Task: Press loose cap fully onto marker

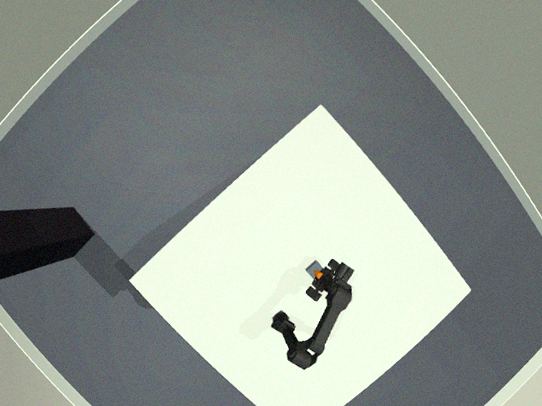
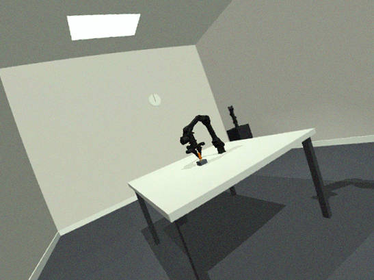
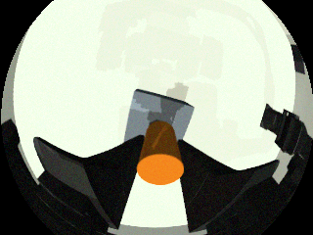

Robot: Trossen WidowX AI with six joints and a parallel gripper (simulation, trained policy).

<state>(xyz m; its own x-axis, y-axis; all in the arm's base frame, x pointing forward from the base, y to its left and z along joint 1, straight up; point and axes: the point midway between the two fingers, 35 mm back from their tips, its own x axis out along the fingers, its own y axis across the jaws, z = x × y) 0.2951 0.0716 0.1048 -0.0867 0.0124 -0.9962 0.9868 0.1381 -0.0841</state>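
Observation:
A grey-blue holder block [image 1: 313,266] [image 2: 202,162] [image 3: 139,115] sits on the white table [image 1: 288,197] [image 2: 186,188] [image 3: 64,88]. My gripper [image 1: 319,276] [image 2: 199,156] [image 3: 160,142] points down and is shut on the orange cap [image 1: 317,274] [image 2: 199,157] [image 3: 160,169], directly above the block. In the wrist view the cap's round closed end faces the camera, and its far end overlaps the block's near part. No bare length of the marker can be told apart; the cap hides it. How far the cap sits on the marker cannot be seen.
The arm's base [image 1: 283,322] [image 2: 219,147] [image 3: 285,128] stands on the table. A dark pedestal [image 2: 239,132] with another small arm stands beyond the table. A large black box shape [image 1: 25,244] is at the left in the top view.

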